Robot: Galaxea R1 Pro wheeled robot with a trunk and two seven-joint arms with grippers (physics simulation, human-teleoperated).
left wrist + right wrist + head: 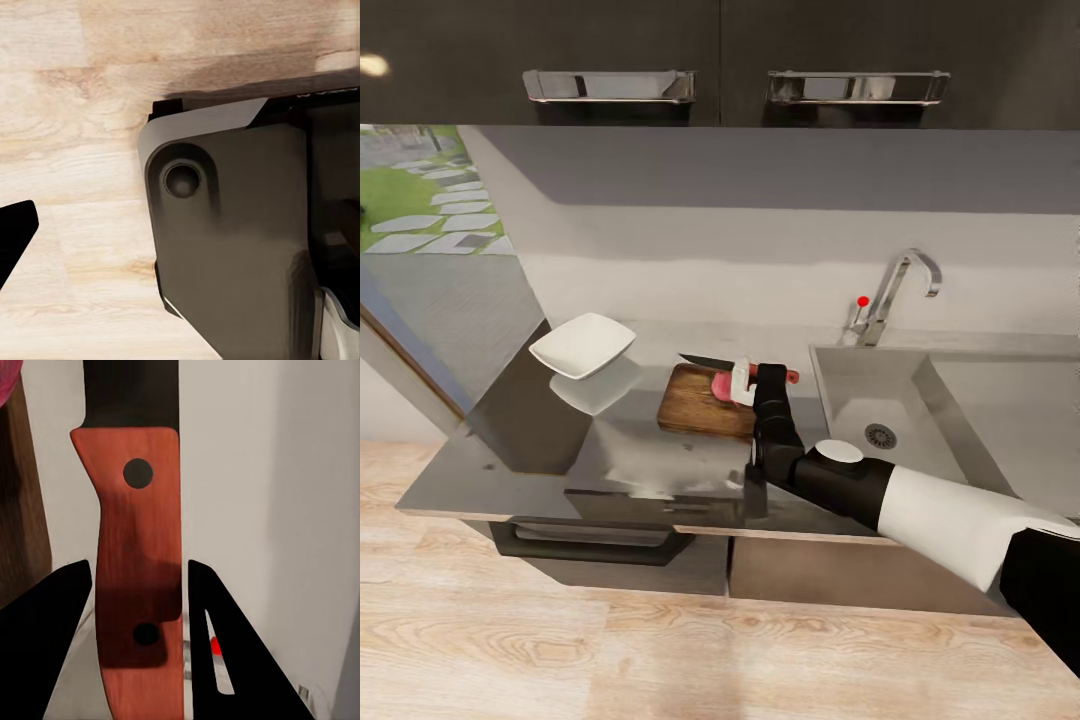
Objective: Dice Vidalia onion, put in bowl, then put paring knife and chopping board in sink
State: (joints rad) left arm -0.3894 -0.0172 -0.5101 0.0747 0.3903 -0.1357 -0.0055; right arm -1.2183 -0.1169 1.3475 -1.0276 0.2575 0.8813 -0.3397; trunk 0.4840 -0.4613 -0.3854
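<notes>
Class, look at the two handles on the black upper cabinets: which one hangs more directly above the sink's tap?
The right-hand cabinet handle. It sits nearly over the chrome tap, while the left-hand handle hangs above the white bowl instead.

Right hand [743, 381] reaches forward, fingers [225, 660] clamped tight on both sides

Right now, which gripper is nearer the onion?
Right. The right gripper holds the paring knife beside the Vidalia onion on the chopping board. The left faces wood floor.
</notes>
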